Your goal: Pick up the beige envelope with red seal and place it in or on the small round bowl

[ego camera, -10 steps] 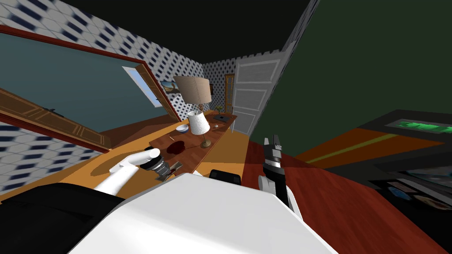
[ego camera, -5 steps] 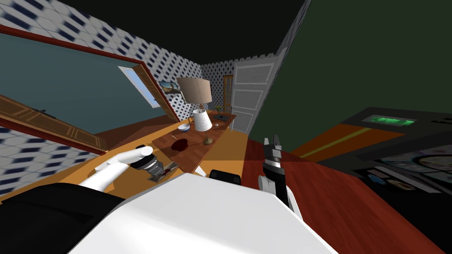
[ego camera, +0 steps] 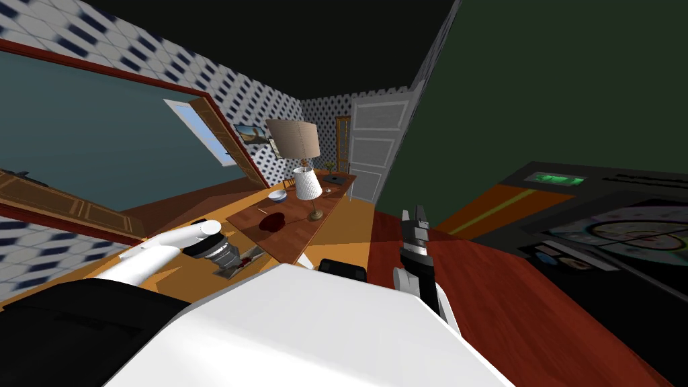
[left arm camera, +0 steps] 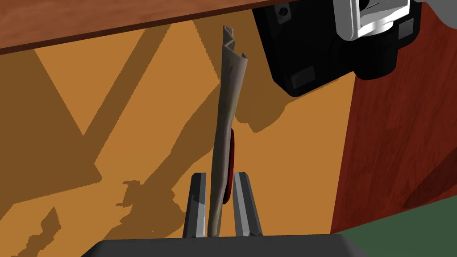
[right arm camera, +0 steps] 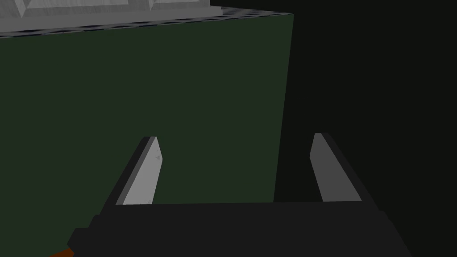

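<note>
Head view first, and the count is quick: one envelope [ego camera: 245, 258], one small round bowl [ego camera: 277, 195], two lamps, two grippers. The left gripper [ego camera: 232, 261] hangs low at the near left, over orange floor just off the near end of the brown wooden bench [ego camera: 295, 236]. It has the envelope pinched between its fingers.

Left wrist view gives the close look. The envelope [left arm camera: 226, 125] stands edge-on, a thin grey-beige sheet clamped between the two blades of the left gripper [left arm camera: 219, 175] and rising well past their tips. One red seal [left arm camera: 230, 166] bulges from one of its faces, right at the fingertips.

Over to the bowl: white with a blue rim, sitting on the far left part of the bench, well apart from the envelope. Between them lies a dark red patch [ego camera: 271, 221]. Beside the bowl stands the small white-shaded lamp [ego camera: 308, 183], with the big beige-shaded lamp [ego camera: 293, 138] farther back.

The right gripper [ego camera: 415, 216] is raised at the near right, and the right wrist view shows it [right arm camera: 235, 136] spread wide, holding nothing.
</note>
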Robot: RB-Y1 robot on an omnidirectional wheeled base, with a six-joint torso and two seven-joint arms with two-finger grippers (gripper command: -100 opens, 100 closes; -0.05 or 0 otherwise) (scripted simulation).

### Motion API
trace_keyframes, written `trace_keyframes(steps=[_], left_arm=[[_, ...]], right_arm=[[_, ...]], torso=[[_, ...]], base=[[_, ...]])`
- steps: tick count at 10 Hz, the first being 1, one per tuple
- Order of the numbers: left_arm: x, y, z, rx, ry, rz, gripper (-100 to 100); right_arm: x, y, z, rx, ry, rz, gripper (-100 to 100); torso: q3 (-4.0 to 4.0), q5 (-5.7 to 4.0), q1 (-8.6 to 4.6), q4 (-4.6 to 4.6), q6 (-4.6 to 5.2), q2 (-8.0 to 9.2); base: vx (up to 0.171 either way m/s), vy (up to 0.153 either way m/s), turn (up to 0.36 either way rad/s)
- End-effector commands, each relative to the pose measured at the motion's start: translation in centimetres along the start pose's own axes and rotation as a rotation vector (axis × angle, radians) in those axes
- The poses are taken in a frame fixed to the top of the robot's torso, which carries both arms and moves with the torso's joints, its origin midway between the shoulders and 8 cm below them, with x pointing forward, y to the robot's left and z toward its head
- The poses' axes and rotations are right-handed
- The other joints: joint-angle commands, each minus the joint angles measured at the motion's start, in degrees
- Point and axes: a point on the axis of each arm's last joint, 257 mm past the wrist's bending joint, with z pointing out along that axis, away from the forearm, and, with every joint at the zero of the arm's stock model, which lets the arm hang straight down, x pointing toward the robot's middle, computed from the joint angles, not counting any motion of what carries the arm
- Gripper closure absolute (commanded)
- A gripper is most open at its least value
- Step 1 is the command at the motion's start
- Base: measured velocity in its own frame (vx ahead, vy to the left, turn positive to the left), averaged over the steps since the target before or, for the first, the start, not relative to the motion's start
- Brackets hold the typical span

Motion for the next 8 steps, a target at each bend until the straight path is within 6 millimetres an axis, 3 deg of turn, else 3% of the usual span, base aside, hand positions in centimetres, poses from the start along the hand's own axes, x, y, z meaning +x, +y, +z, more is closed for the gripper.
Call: trace_keyframes(steps=[1, 8], left_arm=[[-0.5, -1.0, -0.9, 0.006, 0.006, -0.029, 100], [-4.0, -5.0, -5.8, 0.06, 0.043, -0.227, 100]], right_arm=[[0.0, 0.0, 0.0, 0.0, 0.0, 0.0, 0], [0.0, 0.0, 0.0, 0.0, 0.0, 0.0, 0]], torso=[[0.0, 0.0, 0.0, 0.0, 0.0, 0.0], [-0.22, -0.12, -0.06, -0.01, -0.02, -0.45]], base=[[0.012, 0.023, -0.13], [0.073, 0.032, -0.166]])
